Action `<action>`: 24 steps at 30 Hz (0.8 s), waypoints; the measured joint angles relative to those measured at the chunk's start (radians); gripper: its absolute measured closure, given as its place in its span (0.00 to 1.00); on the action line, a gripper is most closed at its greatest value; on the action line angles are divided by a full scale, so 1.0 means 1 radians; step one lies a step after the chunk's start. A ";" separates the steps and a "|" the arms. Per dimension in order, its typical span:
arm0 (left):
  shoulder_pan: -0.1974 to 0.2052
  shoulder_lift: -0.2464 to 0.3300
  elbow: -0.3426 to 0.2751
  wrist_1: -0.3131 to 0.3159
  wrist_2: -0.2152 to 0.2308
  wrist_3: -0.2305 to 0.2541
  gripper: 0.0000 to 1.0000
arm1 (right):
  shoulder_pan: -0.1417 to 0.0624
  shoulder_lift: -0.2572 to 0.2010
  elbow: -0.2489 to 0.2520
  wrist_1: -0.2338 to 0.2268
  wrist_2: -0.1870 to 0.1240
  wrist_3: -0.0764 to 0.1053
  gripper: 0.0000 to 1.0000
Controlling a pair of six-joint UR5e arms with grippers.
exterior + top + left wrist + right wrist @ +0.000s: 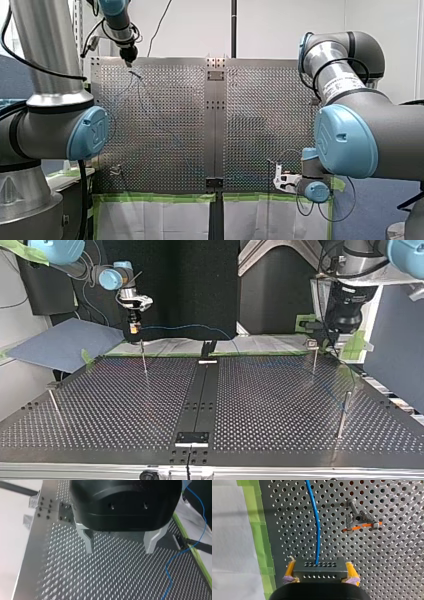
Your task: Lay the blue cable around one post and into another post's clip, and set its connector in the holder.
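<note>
Early yet: your right tool point(319, 563) grips the connector point(319, 570), unseated.
The blue cable point(315, 525) passes beside the clip post point(359, 522), not in it; your left tool point(118, 543) stands open and empty over the desk point(100, 580).

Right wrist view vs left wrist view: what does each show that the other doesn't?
Right wrist only: my right claw, yellow-padded, shut on the connector, with the blue cable running straight out ahead of it. A clip post with an orange strip stands beside the cable, not touching it.
Left wrist only: my left claw, metal fingers open, with nothing between them. The cable lies slack off to one side.
Both: the blue cable, the perforated table and the green tape along its edge.
</note>
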 joint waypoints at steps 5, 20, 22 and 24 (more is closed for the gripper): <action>-0.022 0.000 -0.040 0.040 0.040 -0.009 0.00 | 0.000 0.000 -0.002 0.001 0.000 -0.003 1.00; -0.118 -0.016 -0.161 0.161 0.161 -0.051 0.00 | 0.007 0.000 -0.002 0.005 0.000 -0.019 1.00; -0.136 -0.031 -0.179 0.179 0.169 -0.066 0.00 | 0.007 0.000 -0.002 0.006 0.000 -0.022 1.00; -0.157 -0.051 -0.200 0.200 0.162 -0.078 0.00 | 0.008 0.000 -0.002 0.008 0.000 -0.025 1.00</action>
